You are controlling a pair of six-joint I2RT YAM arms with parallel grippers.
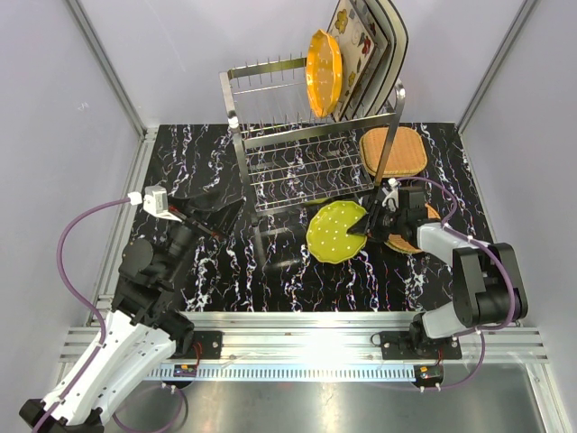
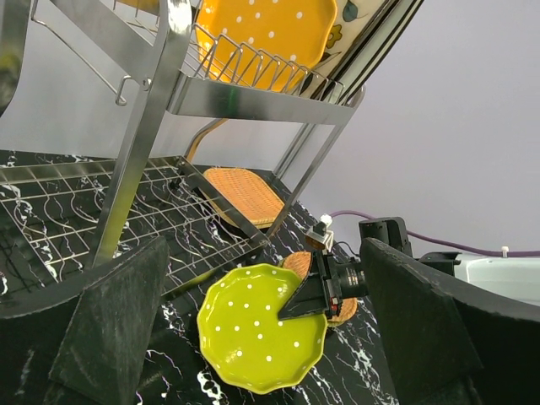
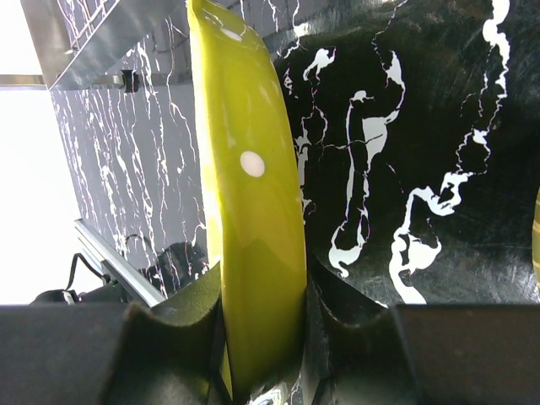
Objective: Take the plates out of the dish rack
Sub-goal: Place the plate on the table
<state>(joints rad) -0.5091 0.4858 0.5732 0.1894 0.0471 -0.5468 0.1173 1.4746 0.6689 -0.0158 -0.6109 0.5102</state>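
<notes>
My left gripper (image 1: 216,212) hangs high over the black marbled table (image 1: 225,289), just beside the left end of the dish rack (image 1: 297,171). Its fingers are spread wide with nothing between them.

To the right, my right gripper (image 1: 365,224) is clamped on the rim of the yellow-green scalloped plate (image 1: 335,233) — in the wrist view I see the rim pinched between both pads. That plate is face-up and slightly tilted, just in front of the rack's lower tier; I cannot tell whether it touches the table. Under the right wrist lies a round tan woven plate (image 1: 403,244).

Past the rack's right leg, a squarish tan woven plate (image 1: 392,152) lies flat on the table. On the top tier the orange scalloped plate (image 1: 323,74) stands upright among the prongs — the square cream flowered plates (image 1: 365,50) lean just beside it at the right end.
</notes>
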